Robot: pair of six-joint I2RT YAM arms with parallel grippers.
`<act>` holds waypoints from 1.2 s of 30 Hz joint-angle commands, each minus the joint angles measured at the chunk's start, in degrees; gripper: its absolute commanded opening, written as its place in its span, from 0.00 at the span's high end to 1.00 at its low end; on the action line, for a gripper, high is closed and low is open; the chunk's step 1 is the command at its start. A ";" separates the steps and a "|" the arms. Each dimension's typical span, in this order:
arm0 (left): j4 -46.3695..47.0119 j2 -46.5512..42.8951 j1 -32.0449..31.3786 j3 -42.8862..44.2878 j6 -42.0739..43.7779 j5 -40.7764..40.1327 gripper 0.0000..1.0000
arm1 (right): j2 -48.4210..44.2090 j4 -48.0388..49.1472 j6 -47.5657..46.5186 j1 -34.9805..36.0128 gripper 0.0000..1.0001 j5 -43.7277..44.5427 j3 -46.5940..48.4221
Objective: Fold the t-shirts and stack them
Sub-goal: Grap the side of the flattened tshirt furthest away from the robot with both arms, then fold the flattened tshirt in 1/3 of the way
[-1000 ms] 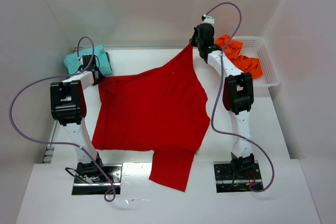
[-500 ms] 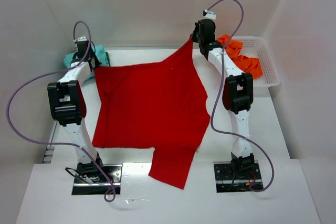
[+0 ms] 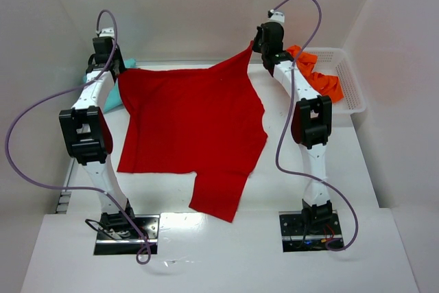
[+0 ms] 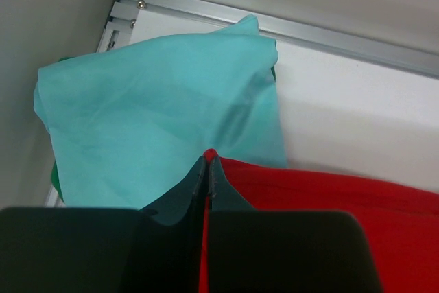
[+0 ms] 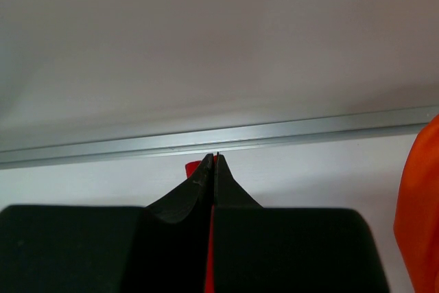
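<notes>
Found the red t-shirt (image 3: pixel 192 121) spread wide over the middle of the bench (image 3: pixel 343 162), its 2 far corners lifted off the surface and its near part lying flat. Found the left hand (image 3: pixel 115 66) clamped on the far-left corner, up by the back wall (image 3: pixel 206 12). In the left wrist view, saw the dark fingers (image 4: pixel 178 197) pressed together, a sliver of red cloth pinched at their tips. Found the right hand (image 3: pixel 254 47) likewise closed tight on the far-right corner, with the far edge of the cloth stretched between the 2 grips. In the right wrist view, saw only a small tab of red poking out above the closed fingertips (image 5: pixel 199 183), with an aluminium rail (image 5: pixel 274 132) along the foot of the wall behind. Noted 1 sleeve (image 3: pixel 216 197) trailing toward the near edge of the bench, between the 2 arm bases. Saw the teal t-shirt (image 4: pixel 151 101) bunched in the far-left corner of the bench, just beneath the left hand and partly hidden by the red cloth (folded or merely crumpled, could not tell). Saw the orange t-shirt (image 3: pixel 319 77) heaped at the left end of the white mesh basket (image 3: pixel 351 94) at the far right, apart from the red one.
</notes>
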 commanded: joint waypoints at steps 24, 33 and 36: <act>-4.44 1.08 2.85 1.49 -2.10 2.37 1.00 | -39.54 4.03 13.17 1.94 1.00 -7.55 -43.90; -3.91 1.70 3.38 -2.19 -3.86 3.96 1.00 | -47.82 2.72 22.60 7.22 1.00 -7.39 -59.91; -3.39 0.38 3.90 -3.95 -4.38 4.48 1.00 | -51.16 1.49 24.09 7.22 1.00 -4.06 -63.16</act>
